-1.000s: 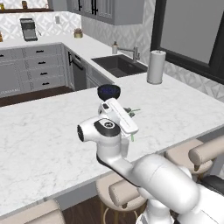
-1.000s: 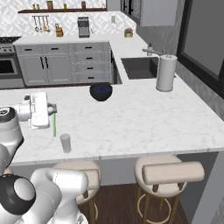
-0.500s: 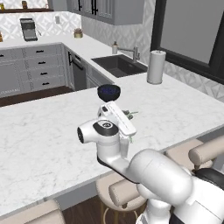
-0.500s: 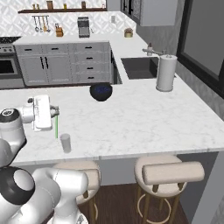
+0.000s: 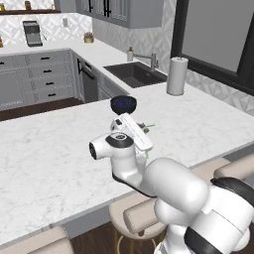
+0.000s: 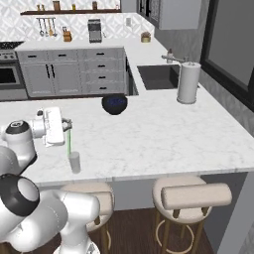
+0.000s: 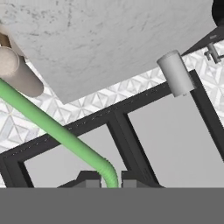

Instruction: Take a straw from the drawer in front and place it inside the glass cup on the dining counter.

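Green and very thin, the straw (image 6: 69, 141) hung nearly upright from the gripper (image 6: 64, 126), whose fingers were pinched shut on it close to its bent tip (hand view). Its long axis pointed down at the glass cup (image 6: 74, 162), which stood directly below the free end on the dining counter (image 6: 163, 139), near the stool-side edge. Whether the tip had entered the rim could not be told.

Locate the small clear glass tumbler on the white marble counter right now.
In the right base view, the small clear glass tumbler stands near the white marble counter's front edge, left side, directly below the thin green straw in the gripper.
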Robot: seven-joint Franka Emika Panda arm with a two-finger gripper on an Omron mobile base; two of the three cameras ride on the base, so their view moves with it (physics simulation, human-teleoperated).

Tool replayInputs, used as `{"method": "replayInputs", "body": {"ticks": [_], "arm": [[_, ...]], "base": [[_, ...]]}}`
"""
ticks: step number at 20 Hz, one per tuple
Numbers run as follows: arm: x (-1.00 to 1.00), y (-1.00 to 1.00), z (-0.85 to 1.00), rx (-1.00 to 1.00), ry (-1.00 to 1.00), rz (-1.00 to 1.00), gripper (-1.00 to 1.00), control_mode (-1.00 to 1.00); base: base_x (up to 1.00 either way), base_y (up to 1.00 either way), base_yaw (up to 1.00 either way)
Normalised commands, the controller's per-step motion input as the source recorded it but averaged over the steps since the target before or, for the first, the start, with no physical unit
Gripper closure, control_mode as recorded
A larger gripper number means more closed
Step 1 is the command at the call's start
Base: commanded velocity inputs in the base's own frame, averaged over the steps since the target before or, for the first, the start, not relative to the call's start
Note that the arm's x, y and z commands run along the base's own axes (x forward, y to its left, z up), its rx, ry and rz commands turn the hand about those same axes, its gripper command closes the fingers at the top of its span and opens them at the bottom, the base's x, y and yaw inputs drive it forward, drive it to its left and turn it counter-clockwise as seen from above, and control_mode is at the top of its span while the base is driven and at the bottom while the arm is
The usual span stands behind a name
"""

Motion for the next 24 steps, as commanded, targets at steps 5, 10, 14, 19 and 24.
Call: {"method": "replayInputs", "body": {"ticks": [5,10,14,19,24], "arm": [[0.12,0.00,-0.19,0.00,0.00,0.01,1.00,-1.00],[0.00,0.00,-0.18,0.00,0.00,0.01,1.00,-1.00],[0.02,0.00,-0.21,0.00,0.00,0.02,1.00,-1.00],[0.13,0.00,-0.22,0.00,0.00,0.02,1.00,-1.00],[0.16,0.00,-0.23,0.00,0.00,0.03,1.00,-1.00]], "base": [[0.00,0.00,0.00],[0.00,0.00,0.00],[0.00,0.00,0.00],[0.00,0.00,0.00],[0.00,0.00,0.00]]}}
